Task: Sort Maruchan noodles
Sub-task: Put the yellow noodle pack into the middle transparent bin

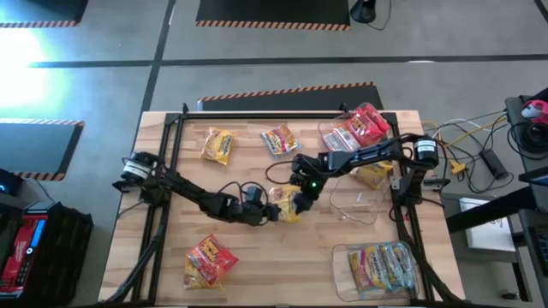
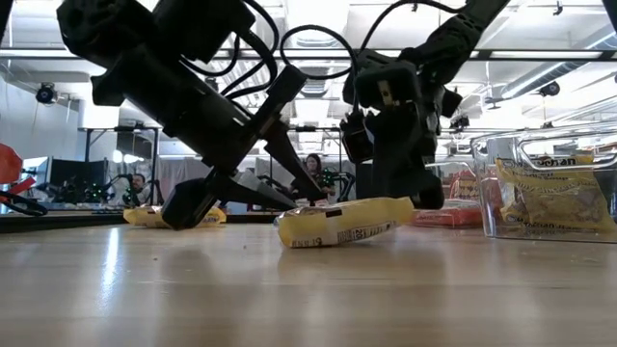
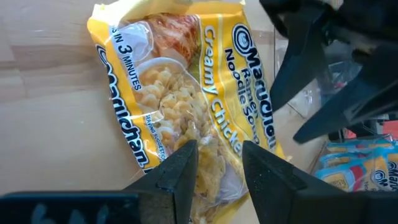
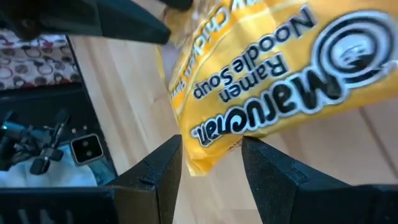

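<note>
One yellow Maruchan creamy chicken packet [image 1: 288,208] sits mid-table between both grippers. It also shows in the low view [image 2: 337,224], the left wrist view [image 3: 186,106] and the right wrist view [image 4: 280,81]. My left gripper [image 1: 274,212] reaches in from the table's left and is closing on the packet's left end. My right gripper [image 1: 302,192] comes from the right and is part open near a corner. Other packets lie loose: a yellow one [image 1: 217,145], a red and blue one [image 1: 280,139] and a red and yellow one [image 1: 208,259]. My left gripper [image 3: 219,168] holds its two fingers part open over the packet's near end [image 3: 217,190], slanting down from the table's left. That end rests low on the table [image 2: 299,241]. My right gripper [image 4: 211,165] holds its two fingers part open by a corner of the packet [image 4: 208,152], coming from above and from the table's right. The packet's right end [image 2: 395,207] is tilted up off the wood.
A clear tub with red packets [image 1: 364,128] stands at the far right. A clear tub with blue and yellow packets [image 1: 381,265] is at the near right. Another clear tub [image 1: 355,201] and a yellow packet [image 1: 372,175] lie between them. Black frame rails [image 1: 171,154] edge the table. People show behind the table.
</note>
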